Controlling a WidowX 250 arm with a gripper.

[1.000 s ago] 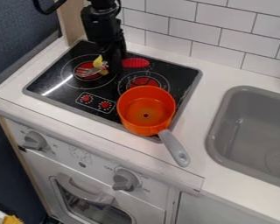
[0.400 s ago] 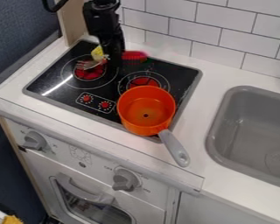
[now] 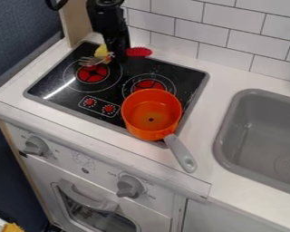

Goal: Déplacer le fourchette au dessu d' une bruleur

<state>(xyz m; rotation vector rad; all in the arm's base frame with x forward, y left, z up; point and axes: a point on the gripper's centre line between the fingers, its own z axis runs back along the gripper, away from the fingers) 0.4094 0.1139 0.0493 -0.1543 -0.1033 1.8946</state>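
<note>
Toward the upper left of the frame, the black hand (image 3: 119, 57) hangs over the back of the stove top (image 3: 53, 74), closed on the fork (image 3: 89, 60). Its grip covers the middle of the fork, so exactly how the two meet is hard to make out. The metal tines poke out to the left, above the far edge of the left burner (image 3: 94, 73), and blur against the dark surface; the ribbed red handle (image 3: 139, 51) shows to the right. Something small and yellow (image 3: 101, 50) sits between tines and hand, too unclear to name.

Near the middle of the frame, an orange pan (image 3: 152, 114) hides part of the right burner (image 3: 148, 84), its grey handle pointing down and right over the white worktop (image 3: 223, 199). At the right edge, the grey sink (image 3: 232, 131) is cut off.
</note>
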